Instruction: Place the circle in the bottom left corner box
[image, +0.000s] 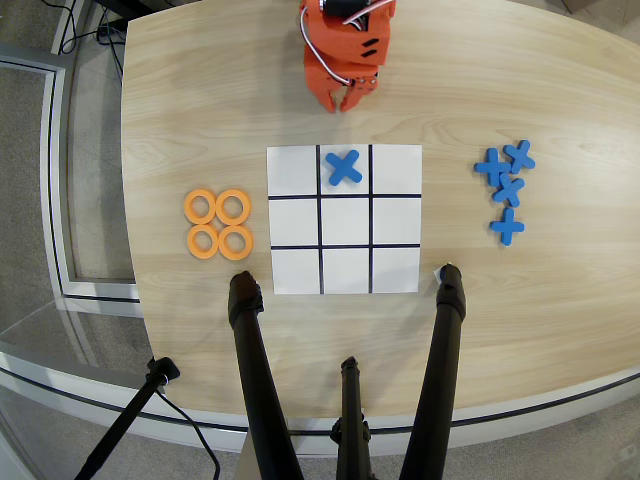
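Several orange circles lie in a square cluster on the wood left of the sheet in the overhead view; the nearest to the grid is the circle (236, 241). The white grid sheet (396, 220) has a blue cross (343, 166) in its top middle cell. The bottom left corner box (295, 270), as this view shows it, is bare. My orange gripper (341, 103) hangs beyond the sheet's top edge, far from the circles, its fingertips close together and holding nothing.
Several loose blue crosses (505, 188) lie right of the sheet. Three black tripod legs (250, 340) (447, 330) rise over the near table edge, just below the sheet. The table edge curves down the left side.
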